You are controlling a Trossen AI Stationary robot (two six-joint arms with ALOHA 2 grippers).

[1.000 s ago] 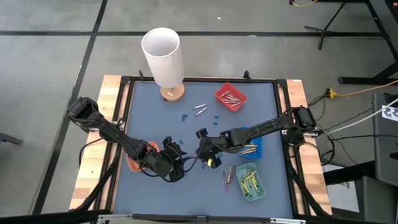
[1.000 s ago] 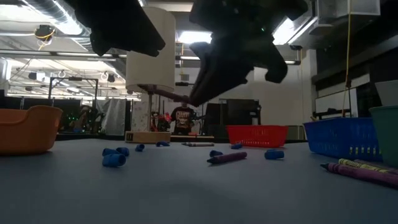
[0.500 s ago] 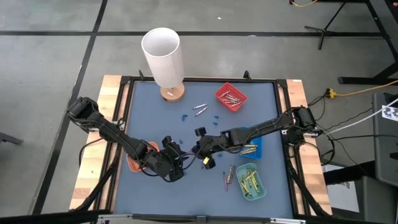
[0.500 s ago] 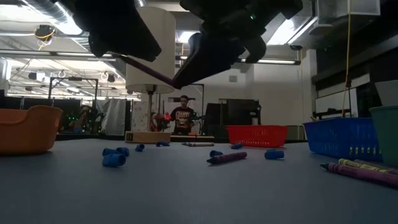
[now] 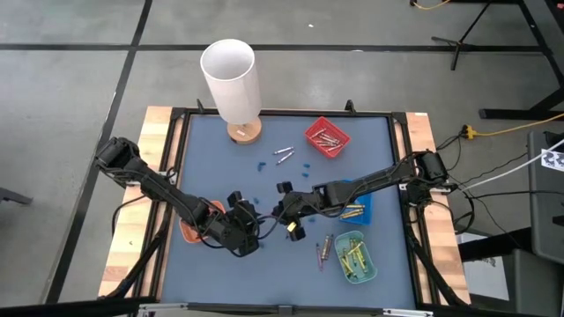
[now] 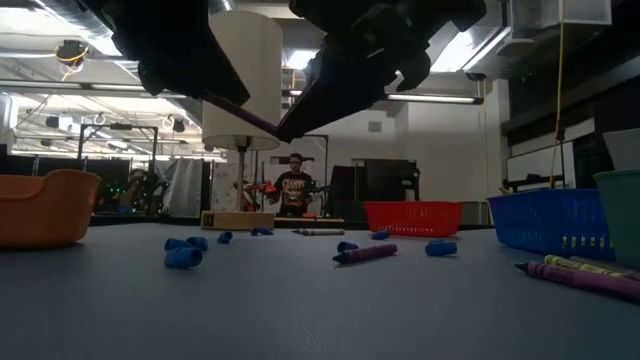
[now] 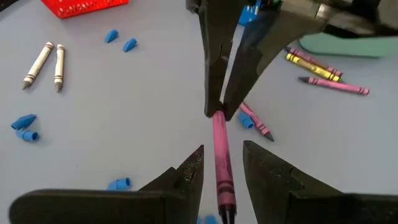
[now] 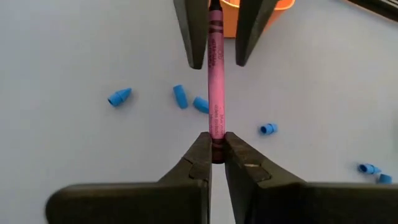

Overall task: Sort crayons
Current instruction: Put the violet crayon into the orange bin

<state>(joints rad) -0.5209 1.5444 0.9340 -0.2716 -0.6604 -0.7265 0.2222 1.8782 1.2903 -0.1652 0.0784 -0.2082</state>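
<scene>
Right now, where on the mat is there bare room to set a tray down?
The near left corner of the mat, in front of the orange tray, is bare; so is the left edge beside the white cylinder. The far right corner past the red tray is free. Crowded: centre, with blue bits, both pincers and the pink crayon.

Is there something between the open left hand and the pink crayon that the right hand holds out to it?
Nothing visible. The pink crayon already lies between the left hand fingers, which stand apart from it; the right hand pinches its other end above the table.
</scene>
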